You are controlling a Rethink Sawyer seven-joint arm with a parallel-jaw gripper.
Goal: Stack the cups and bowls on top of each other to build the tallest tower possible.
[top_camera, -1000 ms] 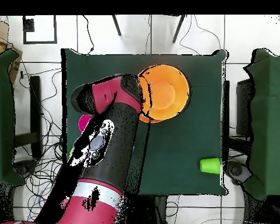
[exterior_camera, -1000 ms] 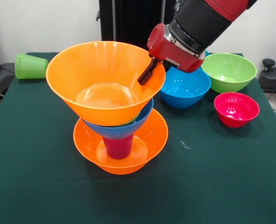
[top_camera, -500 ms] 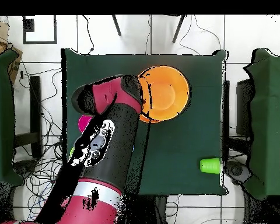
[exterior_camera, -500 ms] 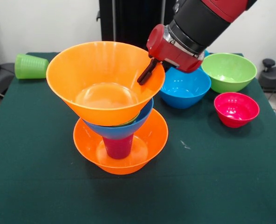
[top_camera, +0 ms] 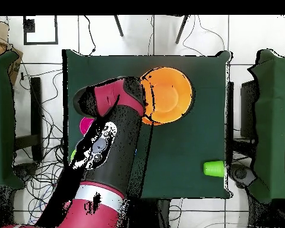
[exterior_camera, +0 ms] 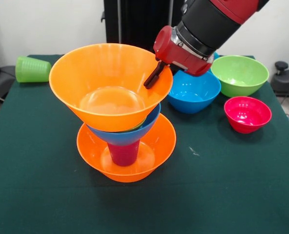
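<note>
Surface: dark green table (exterior_camera: 232,195), bare along the near edge.
Tower (exterior_camera: 122,122): pinkish-red cup (exterior_camera: 123,154) upright in the lower orange bowl (exterior_camera: 156,146), with a blue bowl (exterior_camera: 134,134) and a top orange bowl (exterior_camera: 110,83) above it.
Gripper (exterior_camera: 153,76): at the top bowl's rim; whether it grips cannot be told.
Loose: green cup (exterior_camera: 32,69) lying at the far corner; blue, green and red bowls alongside.

A robotics lab is being shown: a green-clothed table (top_camera: 168,160) is being ringed by trailing cables (top_camera: 44,178) on a white tiled floor (top_camera: 97,35), with further green tables (top_camera: 275,119) left and right.
</note>
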